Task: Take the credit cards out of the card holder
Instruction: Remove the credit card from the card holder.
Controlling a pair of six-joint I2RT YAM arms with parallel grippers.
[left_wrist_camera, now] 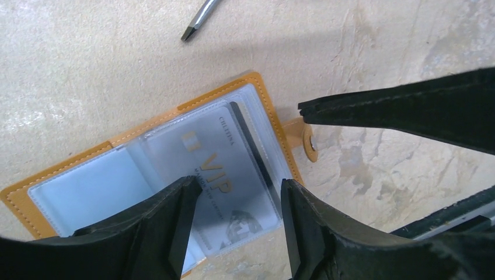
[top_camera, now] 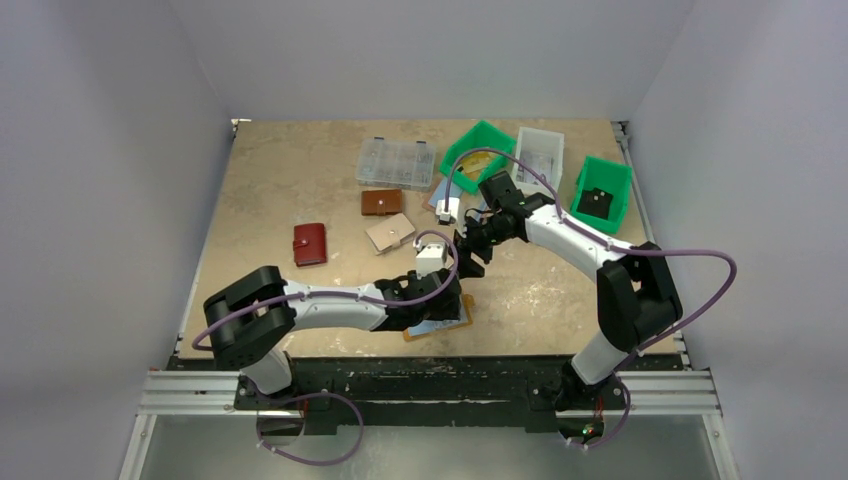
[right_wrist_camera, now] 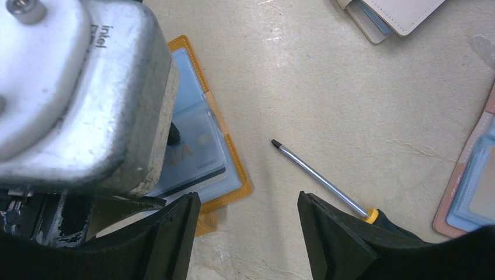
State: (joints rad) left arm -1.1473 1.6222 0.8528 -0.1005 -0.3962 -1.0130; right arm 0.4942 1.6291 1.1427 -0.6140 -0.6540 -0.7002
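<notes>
The mustard card holder (left_wrist_camera: 222, 93) lies open and flat on the table near the front edge (top_camera: 452, 326). A silvery VIP credit card (left_wrist_camera: 216, 157) sits in the clear sleeve of its right half. An empty pale blue sleeve (left_wrist_camera: 87, 186) shows in the left half. My left gripper (left_wrist_camera: 239, 216) hovers open just over the silvery card, one finger on each side, holding nothing. My right gripper (right_wrist_camera: 248, 216) is open over bare table beside the holder's snap-tab corner (right_wrist_camera: 233, 169). Its fingers (left_wrist_camera: 397, 105) reach into the left wrist view. The left wrist camera hides most of the holder in the right wrist view.
A screwdriver (right_wrist_camera: 321, 181) lies just beyond the holder. Further back are a red wallet (top_camera: 310, 244), a brown wallet (top_camera: 381, 202), a beige wallet (top_camera: 390, 232) and a clear parts box (top_camera: 396, 163). Green bins (top_camera: 604, 190) and a white bin (top_camera: 538, 155) stand at the back right.
</notes>
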